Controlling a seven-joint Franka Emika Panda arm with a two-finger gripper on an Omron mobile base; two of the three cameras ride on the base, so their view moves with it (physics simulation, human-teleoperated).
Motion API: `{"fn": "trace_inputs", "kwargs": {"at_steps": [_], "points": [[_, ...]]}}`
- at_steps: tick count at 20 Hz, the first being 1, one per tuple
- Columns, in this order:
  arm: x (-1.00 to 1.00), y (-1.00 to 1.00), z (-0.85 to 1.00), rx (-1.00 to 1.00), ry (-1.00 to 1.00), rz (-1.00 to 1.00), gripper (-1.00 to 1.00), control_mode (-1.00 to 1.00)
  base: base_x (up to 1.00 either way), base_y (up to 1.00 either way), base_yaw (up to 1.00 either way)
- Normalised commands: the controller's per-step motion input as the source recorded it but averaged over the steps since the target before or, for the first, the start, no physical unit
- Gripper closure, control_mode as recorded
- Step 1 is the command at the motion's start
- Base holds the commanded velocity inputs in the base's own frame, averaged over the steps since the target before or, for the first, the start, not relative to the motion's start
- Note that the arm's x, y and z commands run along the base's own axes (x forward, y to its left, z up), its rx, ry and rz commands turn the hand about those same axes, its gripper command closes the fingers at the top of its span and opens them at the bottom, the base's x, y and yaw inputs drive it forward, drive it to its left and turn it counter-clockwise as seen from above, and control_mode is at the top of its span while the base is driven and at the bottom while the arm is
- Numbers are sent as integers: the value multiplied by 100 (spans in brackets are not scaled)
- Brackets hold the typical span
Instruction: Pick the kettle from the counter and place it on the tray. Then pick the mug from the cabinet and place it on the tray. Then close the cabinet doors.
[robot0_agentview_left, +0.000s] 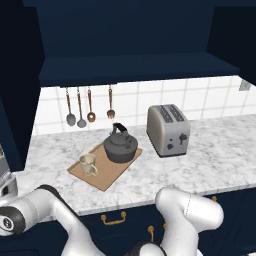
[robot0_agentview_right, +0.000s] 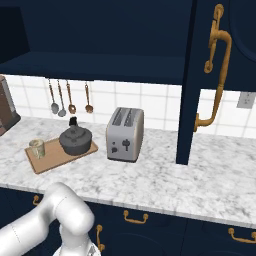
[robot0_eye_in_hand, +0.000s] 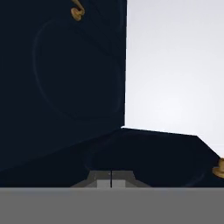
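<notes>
From behind the arm's left and right we look forward and down at the same counter (robot0_agentview_left: 210, 150), sharing the tray (robot0_agentview_left: 107, 177), kettle (robot0_agentview_left: 120, 146) and toaster (robot0_agentview_left: 167, 130). Our hand camera faces a navy door (robot0_eye_in_hand: 65, 78) up close.

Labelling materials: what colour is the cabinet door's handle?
Brass-gold handle; clearest in the right base view.

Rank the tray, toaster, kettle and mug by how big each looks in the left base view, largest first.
1. tray, widest footprint
2. toaster
3. kettle, close to the toaster in bulk but lower, so that pair is nearly level
4. mug, clearly smallest

All stand at similar depth on the counter.
</notes>
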Motion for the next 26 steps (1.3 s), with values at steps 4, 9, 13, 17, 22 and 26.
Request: {"fn": "trace_inputs", "kwargs": {"at_steps": [4, 9, 13, 17, 22, 26], "points": [[-39, -5, 19, 4, -16, 0, 100, -100, 0, 0, 0], [-21, -4, 34, 10, -22, 0, 100, -100, 0, 0, 0], [-17, -29, 22, 12, -20, 0, 100, -100, 0, 0, 0], [-28, -46, 19, 15, -23, 3, 100, -100, 0, 0, 0], [-43, -48, 33, 19, -25, 6, 100, -100, 0, 0, 0], [-48, -50, 38, 21, -17, 3, 100, -100, 0, 0, 0]]}}
